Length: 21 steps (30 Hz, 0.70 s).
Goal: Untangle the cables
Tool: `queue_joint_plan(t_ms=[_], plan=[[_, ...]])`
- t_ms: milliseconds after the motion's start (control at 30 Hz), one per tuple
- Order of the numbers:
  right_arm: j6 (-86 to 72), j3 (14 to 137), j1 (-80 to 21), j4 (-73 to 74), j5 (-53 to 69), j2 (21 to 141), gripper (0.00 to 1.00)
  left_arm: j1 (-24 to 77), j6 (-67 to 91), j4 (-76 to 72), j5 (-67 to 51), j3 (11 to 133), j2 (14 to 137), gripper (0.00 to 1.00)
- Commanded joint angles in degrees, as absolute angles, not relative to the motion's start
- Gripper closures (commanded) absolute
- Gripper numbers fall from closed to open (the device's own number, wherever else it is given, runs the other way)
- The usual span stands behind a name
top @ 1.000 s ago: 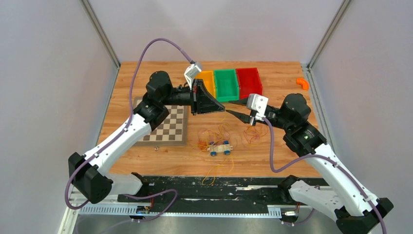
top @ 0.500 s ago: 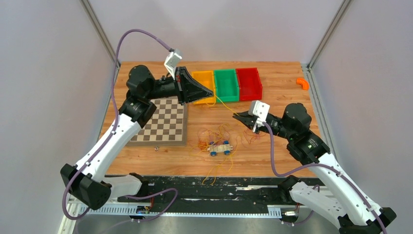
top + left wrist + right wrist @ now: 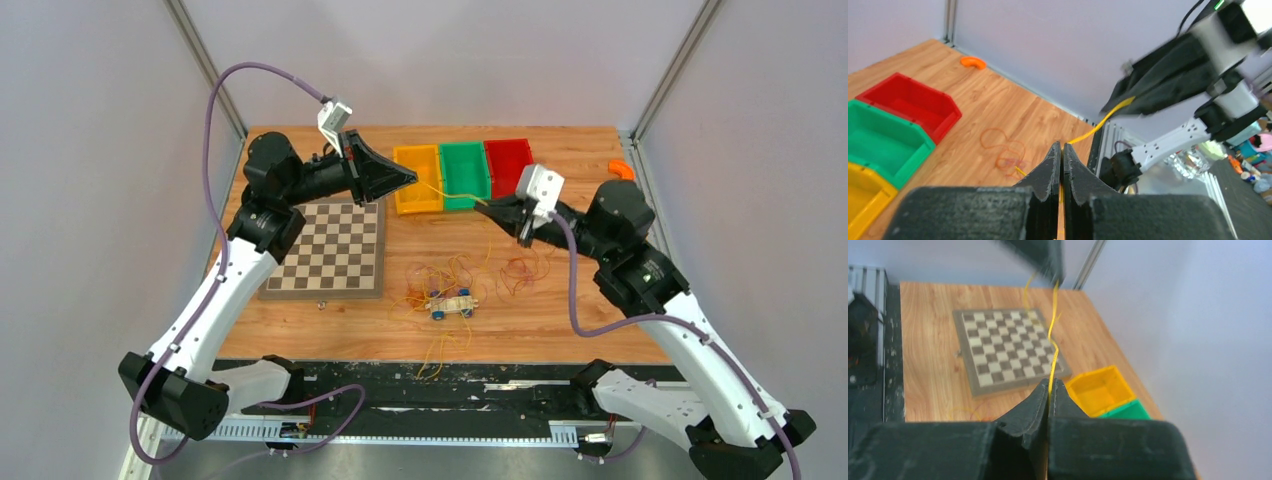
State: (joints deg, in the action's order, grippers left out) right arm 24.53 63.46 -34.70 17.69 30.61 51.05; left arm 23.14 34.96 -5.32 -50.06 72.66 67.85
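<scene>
Overhead, left claw (image 3: 410, 180): clenched on a yellow cable (image 3: 450, 193), raised over the middle of the yellow bin (image 3: 418, 160).
Overhead, right claw (image 3: 483, 205): clenched on the same cable, raised just in front of the green bin (image 3: 465, 172).
Overhead, yellow cable: strung in the air between the two claws, with a strand dropping from the right claw toward the table (image 3: 580, 300).
Overhead, other cables (image 3: 435, 275): a loose heap of yellow, orange and red loops mid-table, touching a small toy car (image 3: 452, 305). A few orange loops (image 3: 520, 275) lie just to the right.
Overhead, surroundings: a chessboard (image 3: 335, 250) lies on the left, a red bin (image 3: 508, 165) stands beside the green one.
Left wrist, own claw (image 3: 1062, 150): pressed shut, with the yellow cable coming out at the tips and rising to the blurred right claw (image 3: 1108, 107).
Left wrist, table: orange loops lie below, near the red bin.
Right wrist, own claw (image 3: 1049, 387): pinched on the yellow cable, which runs wavily up to the left claw (image 3: 1058, 277) above the chessboard.
</scene>
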Motion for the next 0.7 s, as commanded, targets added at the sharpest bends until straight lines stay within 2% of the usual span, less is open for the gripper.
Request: queue_joint_plan(t_ms=[0, 100, 167, 200, 267, 333, 400, 500, 667], plan=[[18.12, 80.19, -34.8, 13.15, 33.47, 56.66, 1.0, 23.06, 24.88, 2.76, -50.54, 69.17, 65.33, 0.88], [15.16, 88.09, -34.76, 11.31, 35.82, 60.85, 1.0, 23.71, 22.51, 3.65, -53.14, 68.42, 64.7, 0.81], [13.78, 92.09, -34.76, 9.87, 36.75, 63.41, 1.0, 24.27, 20.93, 3.71, -54.19, 69.37, 64.61, 0.6], [13.12, 93.9, -34.84, 9.24, 36.72, 64.74, 1.0, 24.46, 20.62, 3.57, -54.92, 70.21, 64.61, 0.37], [12.32, 97.0, -34.78, 8.16, 36.95, 67.2, 1.0, 24.67, 20.23, 2.76, -56.29, 71.33, 64.93, 0.19], [11.51, 99.29, -34.84, 6.99, 37.13, 68.93, 1.0, 25.66, 18.96, 3.1, -56.77, 72.74, 65.62, 0.11], [10.47, 100.86, -34.81, 5.52, 37.44, 70.36, 1.0, 27.69, 17.51, 3.32, -57.03, 73.99, 66.66, 0.08], [9.12, 102.97, -34.8, 4.13, 37.41, 71.86, 1.0, 31.83, 15.27, 3.52, -56.63, 75.38, 69.06, 0.05], [7.58, 104.68, -34.81, 3.4, 37.78, 72.77, 1.0, 33.32, 14.67, 0.8, -50.62, 77.88, 73.0, 0.06]])
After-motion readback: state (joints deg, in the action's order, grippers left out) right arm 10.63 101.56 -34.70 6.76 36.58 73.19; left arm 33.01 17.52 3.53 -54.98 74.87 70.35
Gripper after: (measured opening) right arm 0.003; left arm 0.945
